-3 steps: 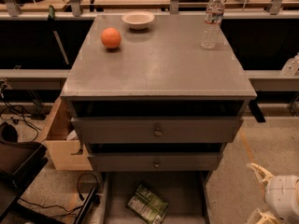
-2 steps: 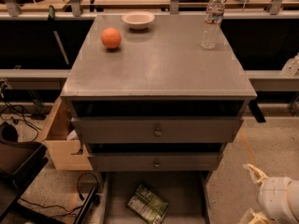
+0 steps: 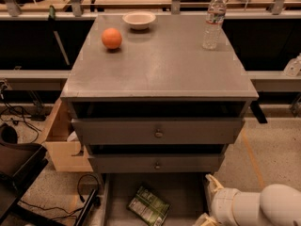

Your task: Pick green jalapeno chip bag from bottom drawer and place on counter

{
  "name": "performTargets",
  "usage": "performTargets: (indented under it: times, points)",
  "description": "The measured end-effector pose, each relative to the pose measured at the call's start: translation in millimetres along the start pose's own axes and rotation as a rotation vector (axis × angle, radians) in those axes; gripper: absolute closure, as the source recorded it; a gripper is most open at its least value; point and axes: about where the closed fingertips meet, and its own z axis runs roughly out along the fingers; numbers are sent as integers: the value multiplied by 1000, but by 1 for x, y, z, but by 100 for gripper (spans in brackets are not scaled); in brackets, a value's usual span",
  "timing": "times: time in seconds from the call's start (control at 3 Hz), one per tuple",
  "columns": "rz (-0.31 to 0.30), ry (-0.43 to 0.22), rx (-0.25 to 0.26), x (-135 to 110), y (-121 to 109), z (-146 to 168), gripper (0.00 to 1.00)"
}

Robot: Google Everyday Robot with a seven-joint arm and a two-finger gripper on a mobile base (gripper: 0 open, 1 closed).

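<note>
The green jalapeno chip bag (image 3: 148, 206) lies flat on the floor of the open bottom drawer (image 3: 183, 192), left of middle. The counter (image 3: 160, 67) is the grey top of the cabinet above it. My gripper (image 3: 207, 200) is at the bottom right on a white arm, at the drawer's right edge and to the right of the bag. Its two beige fingers stand apart, open and empty. Part of the lower finger is cut off by the frame edge.
On the counter stand an orange ball (image 3: 112, 38), a white bowl (image 3: 139, 19) and a water bottle (image 3: 214, 20). Two knobbed drawers (image 3: 158, 132) are slightly pulled out above the bottom drawer. A cardboard box (image 3: 61, 142) and cables (image 3: 84, 192) lie to the left.
My arm and gripper have moved left, from the floor beside the cabinet to the right edge of the bottom drawer. The bag has not moved.
</note>
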Motion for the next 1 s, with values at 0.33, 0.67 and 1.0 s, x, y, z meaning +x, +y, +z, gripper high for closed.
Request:
performTargets:
  times: [0.33,0.67,1.0]
  points:
    - [30,-85,1,-7,-7,70,0]
    - [63,-167,-12,-15,-12,136,0]
    - [114,-251,-40,-18,-11,168,0]
